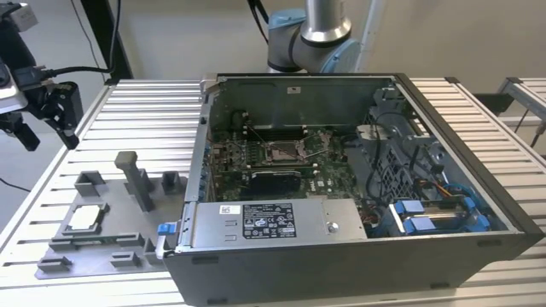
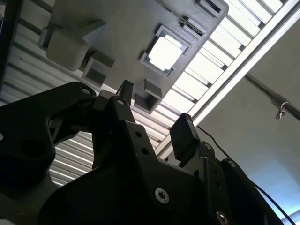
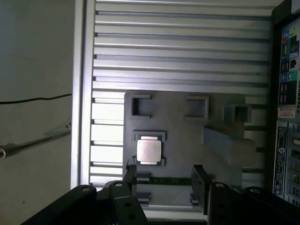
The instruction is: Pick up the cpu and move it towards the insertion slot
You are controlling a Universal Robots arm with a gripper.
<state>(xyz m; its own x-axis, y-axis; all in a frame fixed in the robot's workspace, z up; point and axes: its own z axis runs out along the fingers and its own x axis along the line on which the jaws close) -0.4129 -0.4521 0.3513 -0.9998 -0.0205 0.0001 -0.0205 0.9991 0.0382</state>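
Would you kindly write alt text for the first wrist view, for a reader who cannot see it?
A silvery cpu lies in a recess of a grey tray on a ribbed metal table. The black tool is in the foreground, open and empty, clear of the cpu.

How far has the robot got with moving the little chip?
Nothing looks done yet. The chip lies in its grey tray. The pincer hangs open and empty, high up, apart from the chip. Not yet done: the grab and the trip to the socket inside the computer.
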